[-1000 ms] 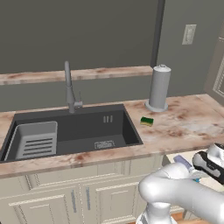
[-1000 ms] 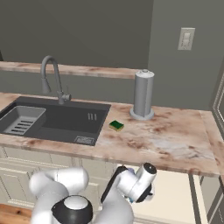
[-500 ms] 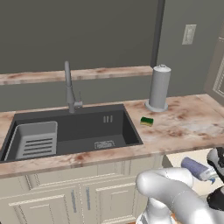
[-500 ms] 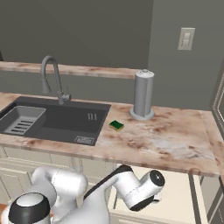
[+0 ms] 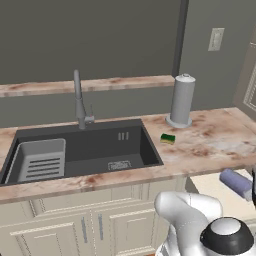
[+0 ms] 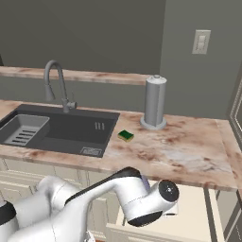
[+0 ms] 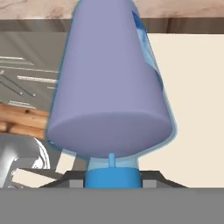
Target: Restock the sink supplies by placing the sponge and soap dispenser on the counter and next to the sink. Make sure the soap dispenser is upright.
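The lavender soap dispenser lies on its side over the open cream drawer, below the counter's front edge. In the hand view the soap dispenser looms close, its teal-blue pump tip pointing at the hand. My gripper is at the bottle's right end, shut on its pump end; the fingertips are hidden. The yellow-and-green sponge rests flat on the counter, just right of the dark sink.
A tall grey cylinder stands behind the sponge. The faucet rises at the sink's back, and a slotted rack sits in its left half. My white arm curls in front of the drawer.
The gripper and the soap dispenser have shifted together to the right over the drawer. The sponge and everything on the counter stayed put.
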